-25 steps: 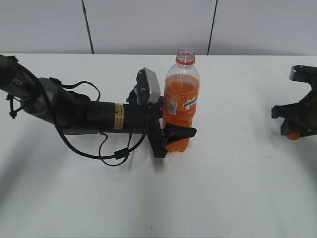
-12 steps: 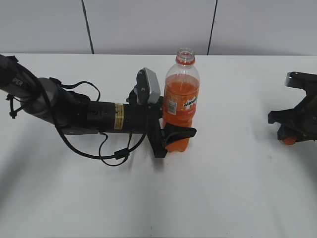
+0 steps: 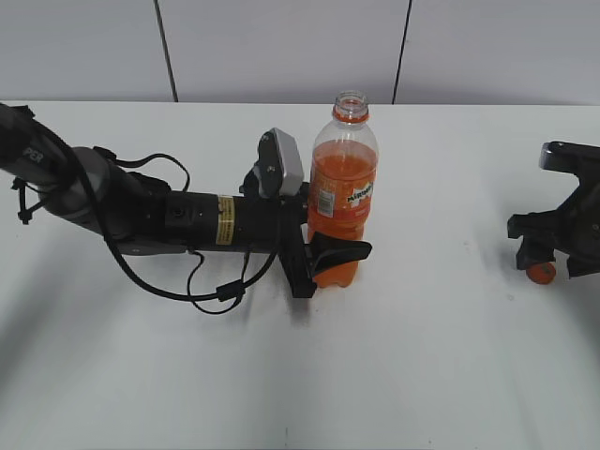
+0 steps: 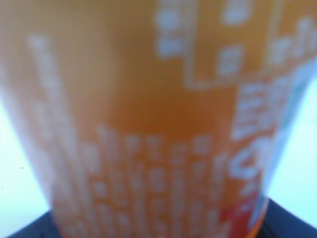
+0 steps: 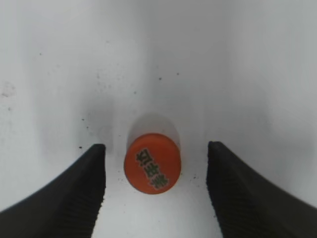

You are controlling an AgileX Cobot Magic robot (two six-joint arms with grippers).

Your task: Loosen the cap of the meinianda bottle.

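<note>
The meinianda bottle (image 3: 342,192) stands upright mid-table with orange drink, an orange label and an orange neck ring; its mouth is uncapped. My left gripper (image 3: 328,255) is shut on the bottle's lower body. The left wrist view is filled by the blurred orange label (image 4: 148,124). The orange cap (image 5: 152,163) with dark print lies on the white table between the fingers of my right gripper (image 5: 156,168), which is open and not touching it. In the exterior view the cap (image 3: 539,273) sits under the right gripper (image 3: 553,253) at the far right.
The left arm and its black cables (image 3: 202,281) lie across the table's left half. A grey panelled wall (image 3: 281,47) runs behind the table's far edge.
My right gripper has lowered a little and opened, leaving the cap on the table. The left gripper and bottle have not moved.
</note>
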